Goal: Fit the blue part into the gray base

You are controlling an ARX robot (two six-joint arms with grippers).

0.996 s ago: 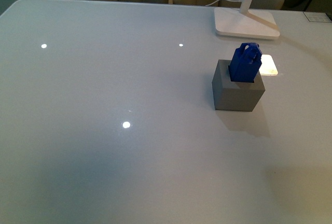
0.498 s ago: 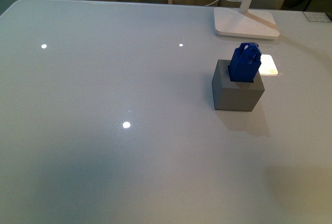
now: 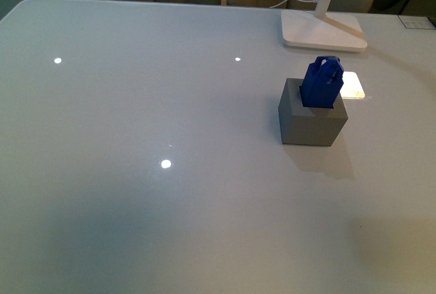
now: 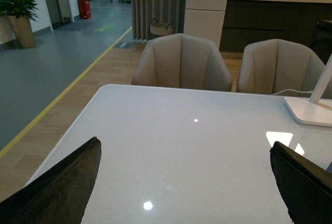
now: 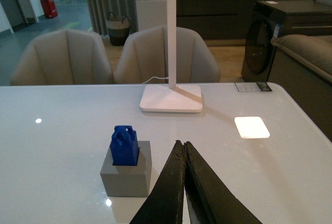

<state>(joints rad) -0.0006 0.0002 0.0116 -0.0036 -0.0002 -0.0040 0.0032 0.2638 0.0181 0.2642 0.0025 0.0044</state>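
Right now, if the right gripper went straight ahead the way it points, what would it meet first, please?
Probably the white lamp base: the shut right gripper points past the gray base, which sits off to one side. Depth is unclear.

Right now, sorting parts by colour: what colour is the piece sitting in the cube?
Deep blue part; clearest in front view.

- Neither arm shows in the front view.
- Left gripper [image 4: 184,182]: in its own wrist view the two dark fingers [image 4: 57,193] sit at the lower left and lower right corners of the frame, spread wide with nothing between them.
- Right gripper [image 5: 184,149]: in its wrist view the two dark fingers [image 5: 168,193] rise from the bottom centre, tips pressed together, gripping nothing.
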